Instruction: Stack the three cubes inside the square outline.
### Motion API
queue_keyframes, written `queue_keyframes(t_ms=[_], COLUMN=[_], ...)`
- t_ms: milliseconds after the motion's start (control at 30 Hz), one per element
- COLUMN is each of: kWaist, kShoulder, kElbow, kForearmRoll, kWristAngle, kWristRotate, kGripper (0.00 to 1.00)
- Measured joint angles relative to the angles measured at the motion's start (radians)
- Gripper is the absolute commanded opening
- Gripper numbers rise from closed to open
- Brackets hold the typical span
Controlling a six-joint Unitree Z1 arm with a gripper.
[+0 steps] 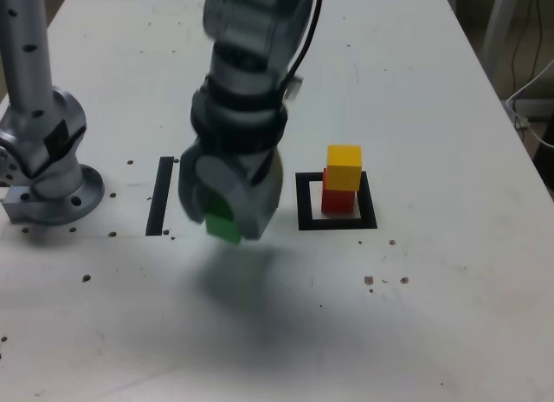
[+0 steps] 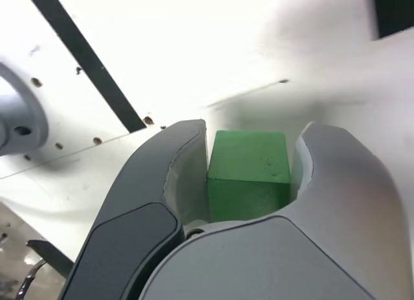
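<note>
Gripping green [image 2: 249, 174], the pincer [image 2: 251, 167] hovers! Setting it down off-centre could topple yellow [image 1: 344, 166] from red [image 1: 338, 203].

We count three cubes: one green [image 2: 249, 174], one yellow [image 1: 344, 166] and one red [image 1: 338, 201]. We record one square outline [image 1: 306, 225] and one straight black strip [image 1: 160, 197]. We further note one robot arm [image 1: 242, 90] and one gripper [image 2: 242, 174].

Bright glare across the white table [image 1: 415, 298], soft shadow under the motion-blurred arm [image 1: 247, 99] in the exterior view
</note>
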Motion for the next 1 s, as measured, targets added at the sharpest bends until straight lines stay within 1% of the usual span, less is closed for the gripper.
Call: queue_keyframes(t_ms=[167, 233, 367, 467, 533, 733, 1000], kWaist=[0.032, 0.049, 0.095, 0.137, 0.15, 0.236, 0.324], kShoulder=[0.0, 0.003, 0.016, 0.029, 0.037, 0.078, 0.17], kElbow=[-0.153, -0.219, -0.34, -0.404, -0.413, -0.475, -0.554], kForearmRoll=[0.15, 0.209, 0.25, 0.267, 0.271, 0.276, 0.276], kWristAngle=[0.002, -0.004, -0.015, -0.017, -0.017, -0.013, -0.02], kWristRotate=[0.0, 0.0, 0.0, 0.0, 0.0, 0.004, 0.028], kGripper=[0.28, 0.28, 0.28, 0.28, 0.28, 0.28, 0.28])
